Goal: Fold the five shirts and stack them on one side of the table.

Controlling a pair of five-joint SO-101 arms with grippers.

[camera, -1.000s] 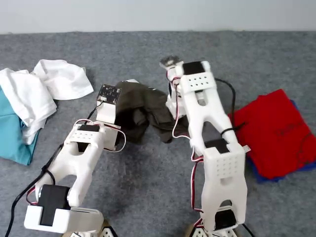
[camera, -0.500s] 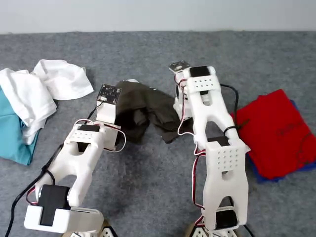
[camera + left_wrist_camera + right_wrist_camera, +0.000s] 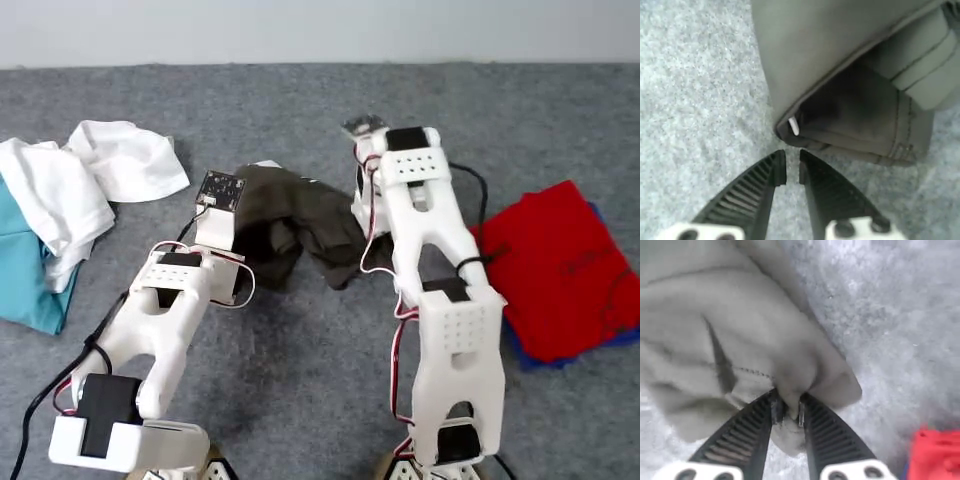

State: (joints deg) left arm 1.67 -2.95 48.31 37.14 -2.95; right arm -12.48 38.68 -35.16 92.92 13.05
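Pinching a fold of the dark shirt (image 3: 740, 330), R gripper (image 3: 787, 412) jaws sit clamped on it, mid table (image 3: 300, 400); L gripper (image 3: 790, 169) jaws nearly together, empty, just beside shirt's hem.

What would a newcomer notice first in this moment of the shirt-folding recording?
The crumpled dark olive shirt at the middle of the table stands out. The right gripper is shut on a bunched fold of it, and the left gripper sits just off its hem, holding nothing. Next come the bright red shirt folded on a blue one at the right, and the white shirts heaped over a teal one at the far left.
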